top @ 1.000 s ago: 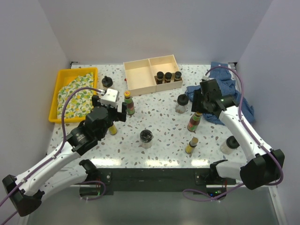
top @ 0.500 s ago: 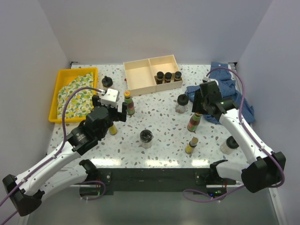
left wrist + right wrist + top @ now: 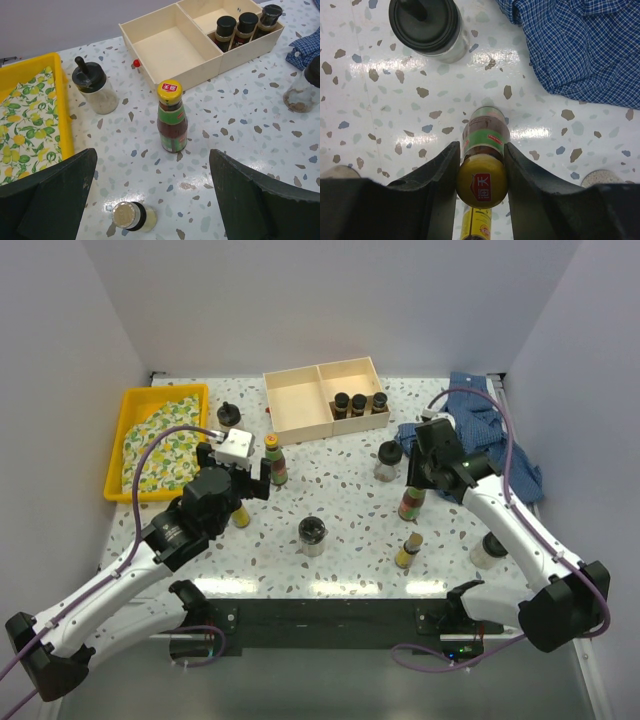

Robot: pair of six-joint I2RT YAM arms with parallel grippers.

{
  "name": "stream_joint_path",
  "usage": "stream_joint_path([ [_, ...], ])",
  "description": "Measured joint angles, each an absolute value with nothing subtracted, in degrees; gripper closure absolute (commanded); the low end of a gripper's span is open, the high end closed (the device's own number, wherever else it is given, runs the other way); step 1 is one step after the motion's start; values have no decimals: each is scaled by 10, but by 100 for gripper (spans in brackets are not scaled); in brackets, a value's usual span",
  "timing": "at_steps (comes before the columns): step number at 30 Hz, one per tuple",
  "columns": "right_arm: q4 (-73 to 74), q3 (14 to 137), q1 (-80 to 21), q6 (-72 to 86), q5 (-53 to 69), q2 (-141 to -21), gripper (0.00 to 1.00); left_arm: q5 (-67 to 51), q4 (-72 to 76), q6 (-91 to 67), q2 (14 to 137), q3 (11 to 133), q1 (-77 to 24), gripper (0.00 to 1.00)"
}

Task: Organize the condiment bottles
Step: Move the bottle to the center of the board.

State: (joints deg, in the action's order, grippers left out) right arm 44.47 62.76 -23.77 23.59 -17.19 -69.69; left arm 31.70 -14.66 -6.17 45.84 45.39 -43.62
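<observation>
The left tool (image 3: 152,155) gapes open, with a yellow-capped sauce bottle (image 3: 171,120) upright on the tabletop (image 3: 240,125) just ahead, between its fingers. The right tool (image 3: 482,150) is clamped on a second sauce bottle (image 3: 484,132), with a black-lidded jar (image 3: 426,25) beyond it.

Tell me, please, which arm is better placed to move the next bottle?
Right: the right gripper clamps a yellow-capped sauce bottle; the left gripper is open, its nearest bottle standing ahead, ungripped.
</observation>
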Motion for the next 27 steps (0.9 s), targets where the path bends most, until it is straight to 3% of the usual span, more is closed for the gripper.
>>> stream_joint_path([
  [1,447,628,-245,237,-177,-697,100,317,-146,-62,458,454,-436,0],
  [2,452,631,-255,238,-184,-698,100,317,-146,-62,458,454,-436,0],
  [14,482,676,-340,257,-158,-741,100,317,-147,-62,456,454,-436,0],
  [23,375,712,-348,219,-134,-818,100,322,-147,-62,450,454,-436,0],
  [27,312,713,-349,195,-127,-841,91,327,-147,-62,450,454,-436,0],
])
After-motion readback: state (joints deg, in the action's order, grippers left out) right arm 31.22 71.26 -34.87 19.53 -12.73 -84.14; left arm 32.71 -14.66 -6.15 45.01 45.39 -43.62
